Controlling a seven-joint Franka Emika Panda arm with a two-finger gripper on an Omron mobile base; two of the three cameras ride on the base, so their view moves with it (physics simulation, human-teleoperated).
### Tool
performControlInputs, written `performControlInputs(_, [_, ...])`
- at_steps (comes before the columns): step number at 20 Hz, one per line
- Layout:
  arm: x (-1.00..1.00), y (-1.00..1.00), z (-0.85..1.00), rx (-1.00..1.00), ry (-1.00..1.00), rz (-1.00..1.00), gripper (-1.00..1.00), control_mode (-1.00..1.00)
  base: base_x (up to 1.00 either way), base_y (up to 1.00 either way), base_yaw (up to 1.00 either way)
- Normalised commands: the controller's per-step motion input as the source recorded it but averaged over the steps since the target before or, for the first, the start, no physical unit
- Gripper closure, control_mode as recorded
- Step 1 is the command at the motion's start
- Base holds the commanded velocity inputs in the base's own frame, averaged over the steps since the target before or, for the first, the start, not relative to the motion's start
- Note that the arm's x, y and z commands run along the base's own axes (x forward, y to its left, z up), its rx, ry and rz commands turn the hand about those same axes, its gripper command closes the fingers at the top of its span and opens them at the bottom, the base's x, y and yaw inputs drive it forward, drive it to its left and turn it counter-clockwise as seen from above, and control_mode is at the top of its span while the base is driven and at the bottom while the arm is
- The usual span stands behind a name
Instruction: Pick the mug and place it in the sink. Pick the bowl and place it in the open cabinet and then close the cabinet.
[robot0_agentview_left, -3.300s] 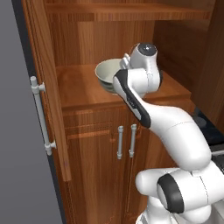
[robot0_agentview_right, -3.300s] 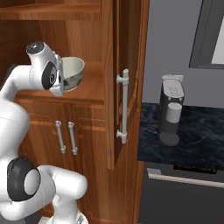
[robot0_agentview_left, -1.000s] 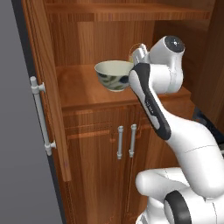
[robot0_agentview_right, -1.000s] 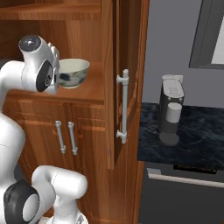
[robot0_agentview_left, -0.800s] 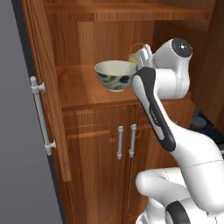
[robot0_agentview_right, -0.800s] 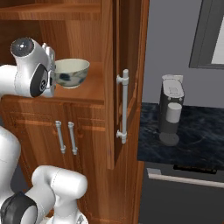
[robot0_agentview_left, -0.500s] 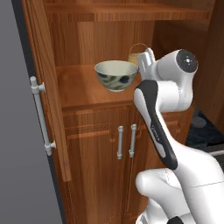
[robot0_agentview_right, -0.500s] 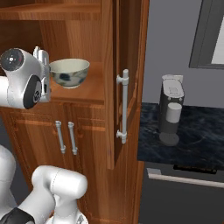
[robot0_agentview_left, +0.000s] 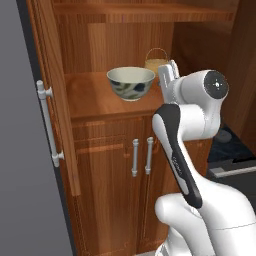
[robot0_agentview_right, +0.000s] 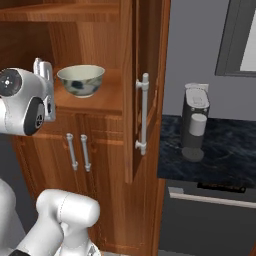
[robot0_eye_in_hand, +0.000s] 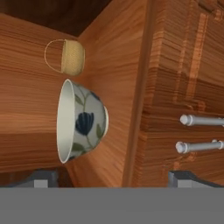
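bowl shelved — doors come next

we see the bowl (robot0_agentview_left: 131, 82) upright on a shelf of the cabinet (robot0_agentview_left: 95, 102), near a small basket (robot0_agentview_left: 156, 60); our gripper (robot0_agentview_left: 169, 75) is released, empty beside it — next we'd swing to a door handle (robot0_agentview_right: 143, 113).

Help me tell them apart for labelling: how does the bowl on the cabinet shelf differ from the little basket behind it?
The bowl is wide, glossy cream-white with dark blue-green leaves outside; the basket is narrower, tan and woven. The bowl has a small foot and no handle; the basket carries a thin hoop handle over its top. The bowl stands nearer the shelf's front edge, the basket farther back. Both stand upright on the same shelf of the cabinet.
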Motion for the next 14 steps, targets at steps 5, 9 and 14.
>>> performControlInputs(5, [0.0,0.0,0.0,0.0,0.0,0.0,-1.0,1.0,-0.31,0.0,0.0])
performControlInputs(9, [0.0,0.0,0.07,0.0,-0.01,0.0,-1.0,-1.0,-0.03,0.0,0.0])
performControlInputs(14, [-0.12,-0.02,0.25,0.0,-0.06,0.0,-1.0,-1.0,0.0,0.0,0.0])
